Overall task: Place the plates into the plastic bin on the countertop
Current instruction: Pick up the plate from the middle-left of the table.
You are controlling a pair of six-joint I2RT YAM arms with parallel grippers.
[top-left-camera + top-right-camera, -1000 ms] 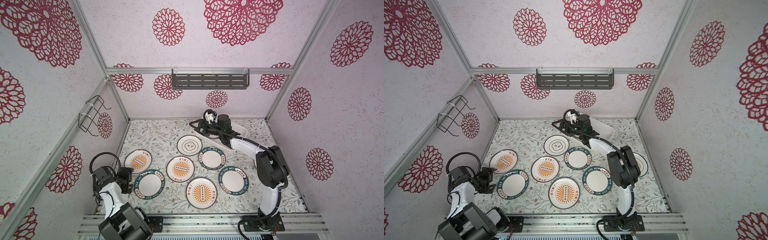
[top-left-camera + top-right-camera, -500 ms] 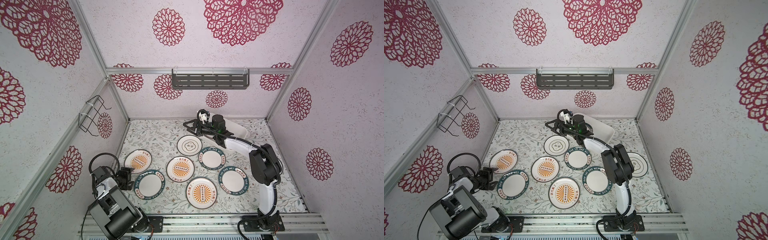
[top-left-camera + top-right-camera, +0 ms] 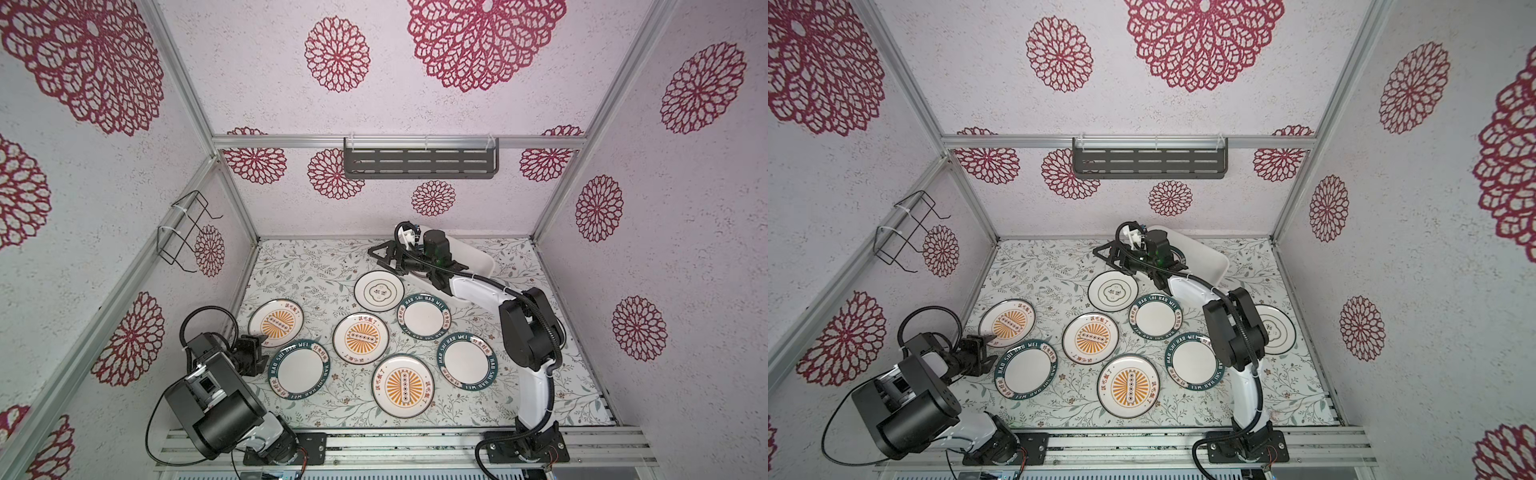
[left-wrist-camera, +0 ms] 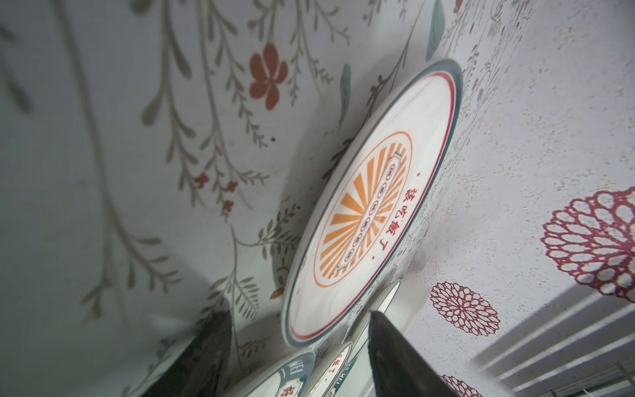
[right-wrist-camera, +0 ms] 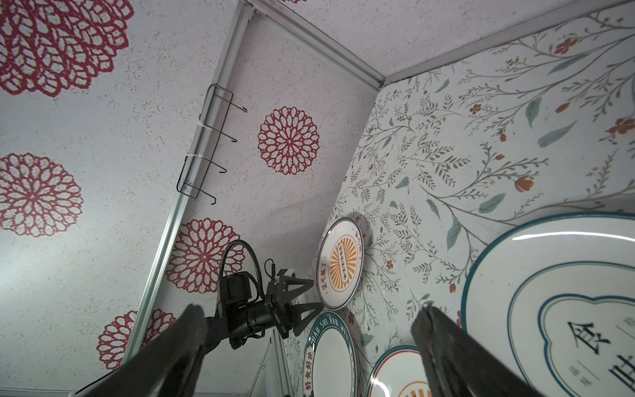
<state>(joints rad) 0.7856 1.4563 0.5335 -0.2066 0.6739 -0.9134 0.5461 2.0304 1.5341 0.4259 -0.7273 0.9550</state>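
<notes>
Left pincer (image 3: 261, 353) is seen low at the near left of the table (image 3: 316, 266), its jaws part-way spread and nothing gripped. In the left wrist view the near rim of the left sunburst plate (image 3: 276, 323) is framed between its fingers (image 4: 395, 357), and contact cannot be made out. The right pincer (image 3: 376, 258) is spread wide and empty over the far part of the table, just beyond the clover plate (image 3: 379, 291) and beside the left end of the plastic bin (image 3: 478, 259). Eight plates are counted lying flat on the table. Three have orange sunburst centres, the others being the middle sunburst plate (image 3: 360, 337) and the near sunburst plate (image 3: 403, 386). Three have teal lettered rims: the left teal plate (image 3: 299, 370), the far teal plate (image 3: 424, 316) and the right teal plate (image 3: 469, 361). Two bear thin rings and a clover emblem; the second clover plate (image 3: 1280, 328) is shown in a top view, at the right, partly behind the right arm. One plastic bin is set at the far side, right of centre; most of its inside is covered by the right arm, so its contents cannot be told. One dark slotted shelf (image 3: 419, 164) is fixed on the far wall and one wire rack (image 3: 187, 232) on the left wall.
</notes>
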